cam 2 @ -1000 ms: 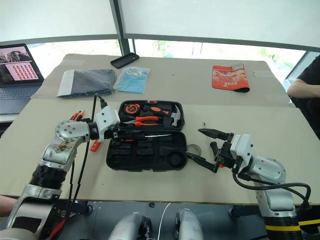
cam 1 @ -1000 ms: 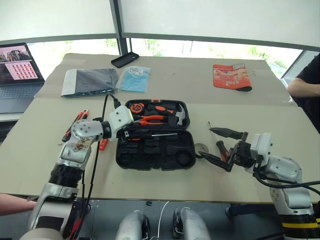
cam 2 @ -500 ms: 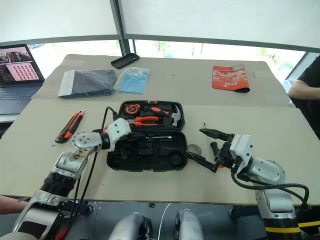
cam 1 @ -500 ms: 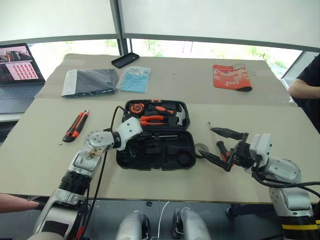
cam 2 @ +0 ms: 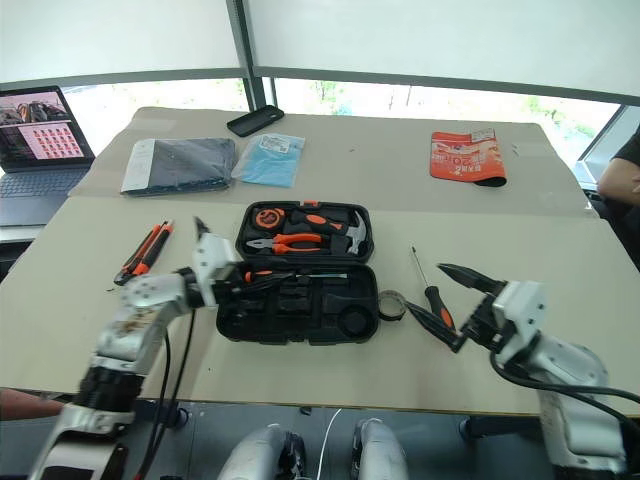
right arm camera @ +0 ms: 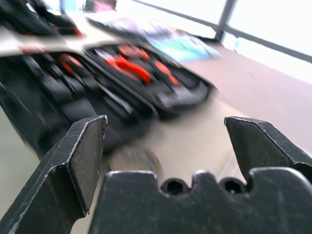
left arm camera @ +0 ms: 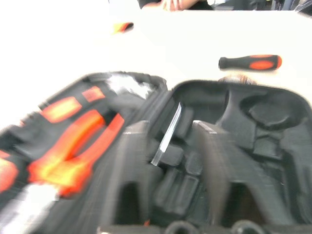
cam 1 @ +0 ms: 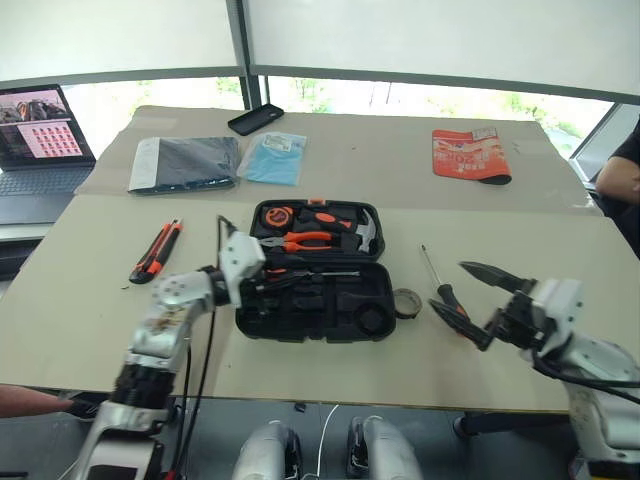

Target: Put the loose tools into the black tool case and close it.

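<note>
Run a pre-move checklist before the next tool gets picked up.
1. Black tool case lid open, slots reachable: ok.
2. One screwdriver lying in the case's front half: ok.
3. Loose tools left on the table: not ok. Second screwdriver and tape roll lie right of the case, utility knife lies left of it.
4. Right gripper empty, jaws wide open, close to the second screwdriver: ok.
5. Left gripper at the case's left edge, nothing visibly held: ok; jaw state: cannot tell.
6. Small all-orange tester screwdriver located: cannot tell.
</note>
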Robot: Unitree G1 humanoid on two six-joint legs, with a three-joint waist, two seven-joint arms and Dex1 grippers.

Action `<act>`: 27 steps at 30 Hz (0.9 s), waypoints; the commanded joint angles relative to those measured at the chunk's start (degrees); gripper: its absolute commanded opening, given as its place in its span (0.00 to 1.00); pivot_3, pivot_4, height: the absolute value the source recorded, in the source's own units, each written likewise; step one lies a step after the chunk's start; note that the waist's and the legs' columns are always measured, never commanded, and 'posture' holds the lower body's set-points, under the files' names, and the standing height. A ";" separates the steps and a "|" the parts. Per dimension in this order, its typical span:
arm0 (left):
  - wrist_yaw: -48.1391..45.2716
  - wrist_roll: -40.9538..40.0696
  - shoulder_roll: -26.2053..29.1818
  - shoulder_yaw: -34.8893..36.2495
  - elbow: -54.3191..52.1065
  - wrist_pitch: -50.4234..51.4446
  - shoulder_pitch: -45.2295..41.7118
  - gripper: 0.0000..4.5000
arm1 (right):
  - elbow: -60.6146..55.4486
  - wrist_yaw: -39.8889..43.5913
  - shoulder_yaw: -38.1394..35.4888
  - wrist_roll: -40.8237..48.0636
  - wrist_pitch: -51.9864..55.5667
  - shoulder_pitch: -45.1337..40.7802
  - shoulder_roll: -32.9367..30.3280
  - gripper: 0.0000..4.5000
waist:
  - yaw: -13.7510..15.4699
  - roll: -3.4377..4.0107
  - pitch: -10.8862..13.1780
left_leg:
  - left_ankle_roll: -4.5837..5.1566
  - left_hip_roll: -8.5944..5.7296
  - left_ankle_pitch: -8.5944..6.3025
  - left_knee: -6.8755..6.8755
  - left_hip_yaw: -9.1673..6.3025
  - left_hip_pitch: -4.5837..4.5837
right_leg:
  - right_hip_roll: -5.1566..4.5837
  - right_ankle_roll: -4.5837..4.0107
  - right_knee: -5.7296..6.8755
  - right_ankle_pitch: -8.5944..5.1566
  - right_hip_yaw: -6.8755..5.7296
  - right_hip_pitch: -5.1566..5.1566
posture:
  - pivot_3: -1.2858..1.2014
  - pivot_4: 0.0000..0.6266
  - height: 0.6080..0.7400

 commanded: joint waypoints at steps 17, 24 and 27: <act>-9.01 -14.76 3.92 7.57 -10.31 -1.11 20.94 0.99 | -15.71 -18.23 -3.27 10.83 34.84 3.23 -6.53 1.00 | -0.85 0.47 -0.23 | -0.17 0.09 -0.59 -0.13 0.01 0.25 | -0.08 -0.22 -0.01 -0.33 0.36 0.00 | 0.52 0.24 1.00; -5.47 -13.81 0.39 5.58 -14.10 -2.06 18.98 0.99 | -15.51 -23.59 6.85 9.34 52.63 -8.81 -12.70 1.00 | 0.86 0.35 -0.26 | -0.03 -0.03 -0.14 -0.45 -0.21 0.08 | 0.28 -0.24 -0.05 -0.32 0.03 -0.08 | 0.52 0.24 1.00; -4.98 -13.39 0.62 4.41 -16.28 -1.69 17.40 0.99 | -13.20 -25.72 10.40 7.40 57.56 -11.76 -13.41 1.00 | 0.80 0.32 -0.25 | -0.03 -0.06 -0.11 -0.40 -0.18 0.01 | 0.26 -0.19 -0.13 -0.32 0.02 -0.05 | 0.52 0.24 1.00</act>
